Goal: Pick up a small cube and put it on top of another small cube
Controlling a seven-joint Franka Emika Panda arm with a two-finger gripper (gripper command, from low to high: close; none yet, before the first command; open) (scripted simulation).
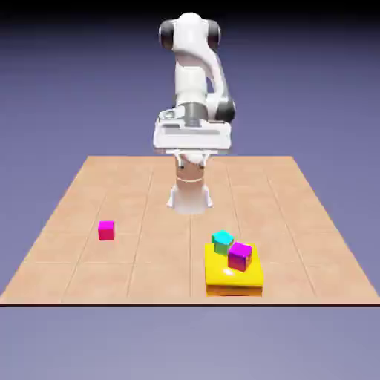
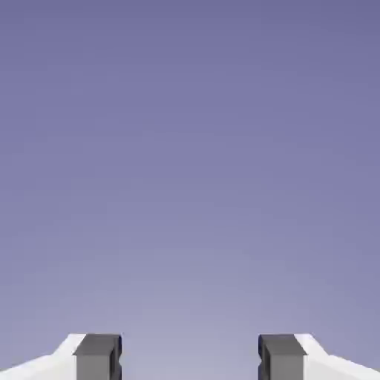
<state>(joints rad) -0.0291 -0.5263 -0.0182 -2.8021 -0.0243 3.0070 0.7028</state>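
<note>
The gripper (image 2: 190,358), fingers wide apart and empty, seems still short of the pre-grasp step; next calls for moving over to a small cube (image 1: 107,231).

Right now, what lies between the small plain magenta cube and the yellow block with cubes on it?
Only bare tan tabletop separates the magenta cube from the yellow block, in the exterior view.
</note>
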